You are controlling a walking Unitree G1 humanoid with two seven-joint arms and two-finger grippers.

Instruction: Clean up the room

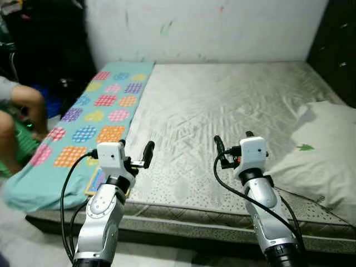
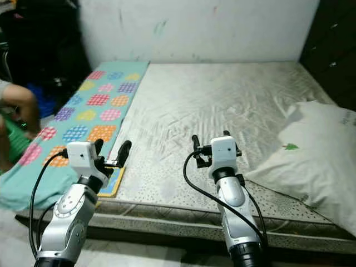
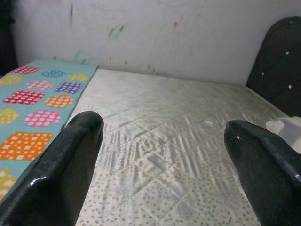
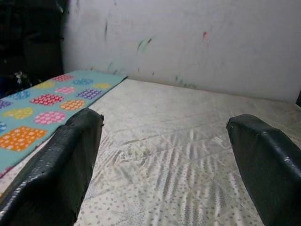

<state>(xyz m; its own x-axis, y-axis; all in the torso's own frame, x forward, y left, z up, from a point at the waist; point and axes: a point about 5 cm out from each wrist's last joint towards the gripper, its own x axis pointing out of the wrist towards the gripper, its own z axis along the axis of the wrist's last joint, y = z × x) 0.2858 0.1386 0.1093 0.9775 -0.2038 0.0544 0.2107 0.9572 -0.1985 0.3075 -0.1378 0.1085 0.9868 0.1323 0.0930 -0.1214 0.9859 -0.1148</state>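
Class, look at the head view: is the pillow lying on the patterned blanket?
No. The pillow lies on the bare mattress at the robot's right, apart from the blanket on the left.

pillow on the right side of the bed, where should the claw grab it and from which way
Probably the pillow's near left corner, where its edge lies low on the mattress. Come in from the robot's left with the right claw, which is open and hovers well above the mattress, left of the pillow. The pillow is soft and slumped, so pinching a fold at the corner should hold better than pressing on its broad top.
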